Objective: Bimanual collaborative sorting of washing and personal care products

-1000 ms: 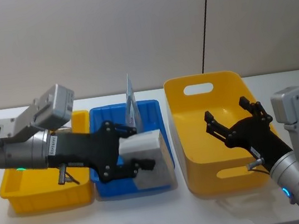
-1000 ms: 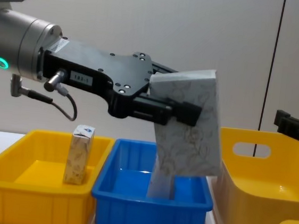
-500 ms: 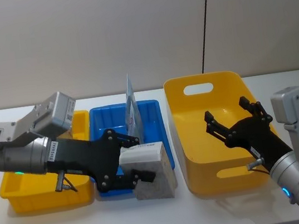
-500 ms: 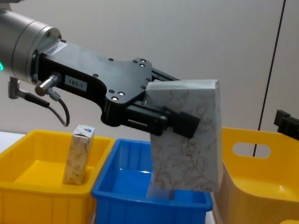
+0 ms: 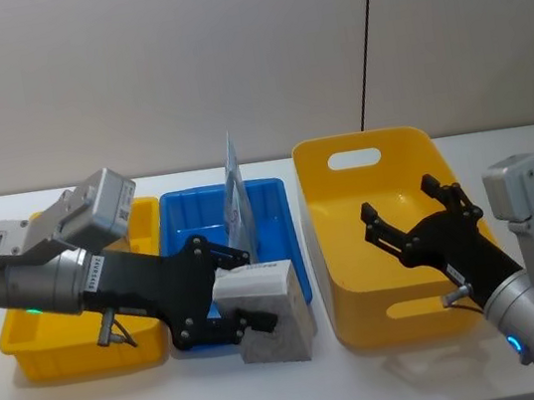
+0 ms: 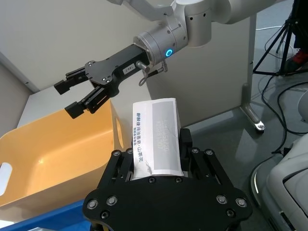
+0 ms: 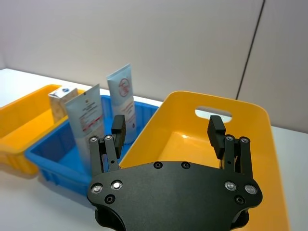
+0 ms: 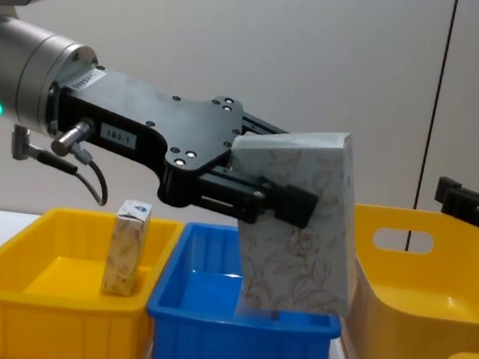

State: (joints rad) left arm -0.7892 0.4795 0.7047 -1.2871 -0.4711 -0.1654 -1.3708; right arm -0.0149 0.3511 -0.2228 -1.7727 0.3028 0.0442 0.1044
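While clamping box (image 8: 306, 238), left gripper (image 5: 245, 291) hovers

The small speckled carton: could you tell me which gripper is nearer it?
Left: the left gripper grips the marbled box at the neighbouring blue bin; the right gripper hangs over the far yellow bin.

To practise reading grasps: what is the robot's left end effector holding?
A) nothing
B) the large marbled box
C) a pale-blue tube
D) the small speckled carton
B: the left end effector is shut on the large marbled box, held in the air; the right end effector hangs open over the large yellow bin.
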